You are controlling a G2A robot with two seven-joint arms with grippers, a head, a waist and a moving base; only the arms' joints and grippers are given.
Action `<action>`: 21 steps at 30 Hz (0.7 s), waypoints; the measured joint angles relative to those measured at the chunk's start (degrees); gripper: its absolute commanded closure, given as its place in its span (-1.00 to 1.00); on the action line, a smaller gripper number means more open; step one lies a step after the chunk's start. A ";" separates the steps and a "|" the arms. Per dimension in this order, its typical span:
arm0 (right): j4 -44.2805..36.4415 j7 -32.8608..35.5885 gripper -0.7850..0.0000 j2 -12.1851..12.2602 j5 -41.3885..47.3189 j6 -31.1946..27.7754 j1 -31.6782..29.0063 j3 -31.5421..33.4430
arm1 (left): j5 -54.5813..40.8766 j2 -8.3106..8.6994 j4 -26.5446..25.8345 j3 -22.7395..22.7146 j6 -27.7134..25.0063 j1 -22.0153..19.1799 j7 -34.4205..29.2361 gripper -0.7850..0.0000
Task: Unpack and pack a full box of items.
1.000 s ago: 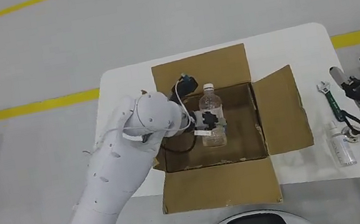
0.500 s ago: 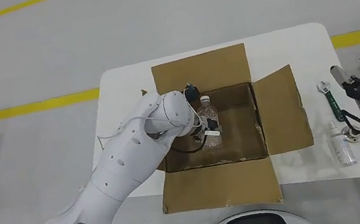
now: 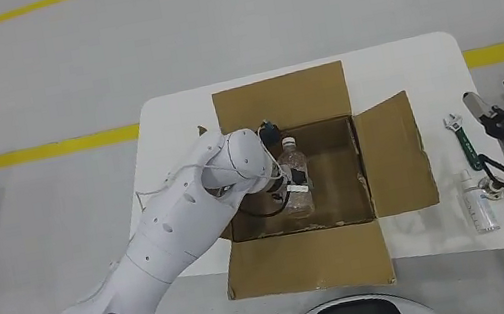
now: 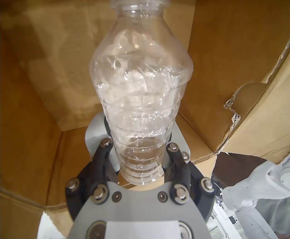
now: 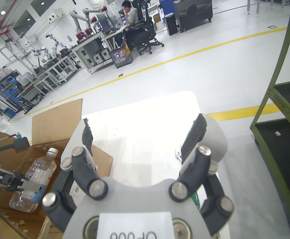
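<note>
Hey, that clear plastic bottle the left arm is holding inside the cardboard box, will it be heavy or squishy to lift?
The bottle looks nearly empty, so probably light. Its thin ribbed walls look dented, so the left tool may squash it if clamped harder. Gripped low on its body, it could tilt.

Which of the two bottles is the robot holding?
The bigger clear bottle inside the cardboard box, clamped in the left gripper. The smaller bottle rests on the table.

The bottle (image 4: 140,90)'s cap is cut off at the left wrist view's edge. From above, the left arm (image 3: 192,218) hides the box (image 3: 280,99)'s left wall and part of the worktop (image 3: 398,65).
</note>
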 measured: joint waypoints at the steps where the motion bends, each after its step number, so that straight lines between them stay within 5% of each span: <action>1: 0.00 0.02 -1.00 0.00 -0.04 -0.07 -0.03 0.02 | 0.15 0.02 0.05 0.03 -0.23 0.45 0.52 1.00; 11: 0.37 0.14 -1.00 0.01 -0.31 -0.74 -0.53 0.70 | 4.64 -0.54 1.32 4.88 1.98 0.14 1.70 1.00; 21: -0.23 -0.14 -1.00 0.03 -0.95 -0.91 -0.94 1.79 | 2.43 -3.00 5.23 12.44 4.06 -3.31 3.77 1.00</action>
